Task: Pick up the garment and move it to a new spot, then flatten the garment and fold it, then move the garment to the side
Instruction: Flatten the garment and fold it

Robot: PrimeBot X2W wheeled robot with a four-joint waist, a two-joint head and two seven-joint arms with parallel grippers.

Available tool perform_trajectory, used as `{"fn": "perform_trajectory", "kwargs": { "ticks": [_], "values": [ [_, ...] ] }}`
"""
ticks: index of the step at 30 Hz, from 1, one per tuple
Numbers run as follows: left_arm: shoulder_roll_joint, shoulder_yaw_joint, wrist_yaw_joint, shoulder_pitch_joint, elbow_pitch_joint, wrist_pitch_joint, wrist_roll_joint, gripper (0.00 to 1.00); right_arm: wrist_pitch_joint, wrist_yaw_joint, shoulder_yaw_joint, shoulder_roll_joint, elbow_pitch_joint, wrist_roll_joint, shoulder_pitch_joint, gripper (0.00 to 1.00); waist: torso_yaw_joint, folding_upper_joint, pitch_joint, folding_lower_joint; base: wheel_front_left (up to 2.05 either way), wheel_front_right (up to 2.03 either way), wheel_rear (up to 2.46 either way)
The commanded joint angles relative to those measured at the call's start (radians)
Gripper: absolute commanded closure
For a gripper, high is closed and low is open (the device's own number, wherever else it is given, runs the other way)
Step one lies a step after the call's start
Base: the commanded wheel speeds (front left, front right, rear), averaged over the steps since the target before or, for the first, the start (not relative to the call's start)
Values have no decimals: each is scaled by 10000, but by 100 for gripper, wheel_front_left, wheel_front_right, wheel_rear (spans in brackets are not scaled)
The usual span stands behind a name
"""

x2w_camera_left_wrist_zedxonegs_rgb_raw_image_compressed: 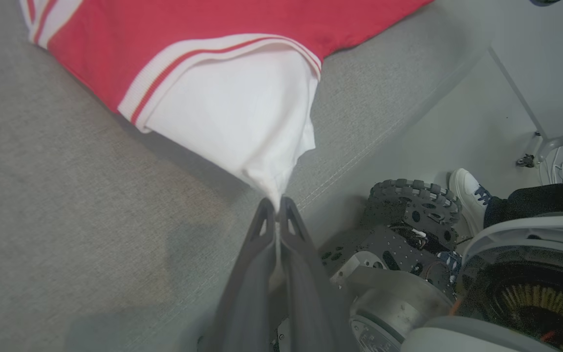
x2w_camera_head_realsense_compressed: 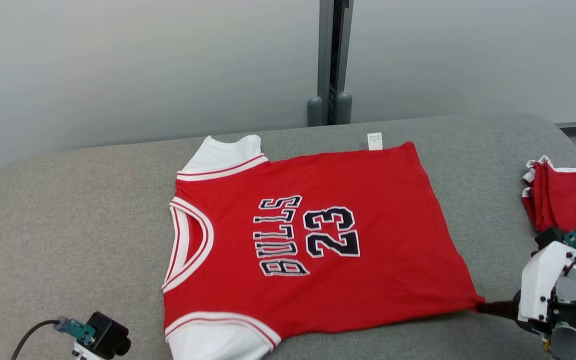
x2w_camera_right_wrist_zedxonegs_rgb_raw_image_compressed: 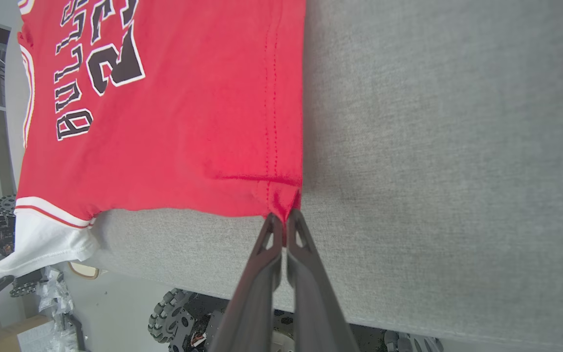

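Observation:
The garment (x2w_camera_head_realsense_compressed: 318, 235) is a red jersey with "BULLS 23" on it and white sleeves, spread flat on the grey padded table (x2w_camera_head_realsense_compressed: 68, 210), neck toward the left. My left gripper (x2w_camera_left_wrist_zedxonegs_rgb_raw_image_compressed: 277, 205) is shut on the tip of the near white sleeve (x2w_camera_left_wrist_zedxonegs_rgb_raw_image_compressed: 232, 112), close to the table's front edge. My right gripper (x2w_camera_head_realsense_compressed: 485, 306) is shut on the jersey's near hem corner, and in the right wrist view its tips (x2w_camera_right_wrist_zedxonegs_rgb_raw_image_compressed: 285, 221) pinch the red hem (x2w_camera_right_wrist_zedxonegs_rgb_raw_image_compressed: 281, 195). The cloth is drawn to a point at both grips.
A stack of folded red garments (x2w_camera_head_realsense_compressed: 568, 200) lies at the table's right edge. A grey post (x2w_camera_head_realsense_compressed: 329, 60) stands behind the table. Below the table's front edge are my wheeled base (x2w_camera_left_wrist_zedxonegs_rgb_raw_image_compressed: 408, 215) and a person's white shoe (x2w_camera_left_wrist_zedxonegs_rgb_raw_image_compressed: 467, 188).

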Motion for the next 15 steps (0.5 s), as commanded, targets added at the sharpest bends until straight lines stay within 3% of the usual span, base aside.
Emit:
{"fn": "perform_trajectory", "kwargs": {
  "ticks": [1, 9, 15],
  "values": [
    [90, -20, 42, 213, -104, 10, -158, 100, 213, -5, 11, -182, -136, 94, 274, 100, -26, -1, -53, 0, 0, 0, 0],
    [468, -170, 181, 791, -730, 210, -660, 100, 935, -5, 237, -939, -1135, 282, 954, 100, 31, -1, -171, 0, 0, 0, 0],
    [664, -250, 218, 1095, -1172, 348, -1003, 100, 869, -5, 404, -1482, -2096, 97, 1456, 100, 120, -1, -210, 0, 0, 0, 0]
  ]
}}
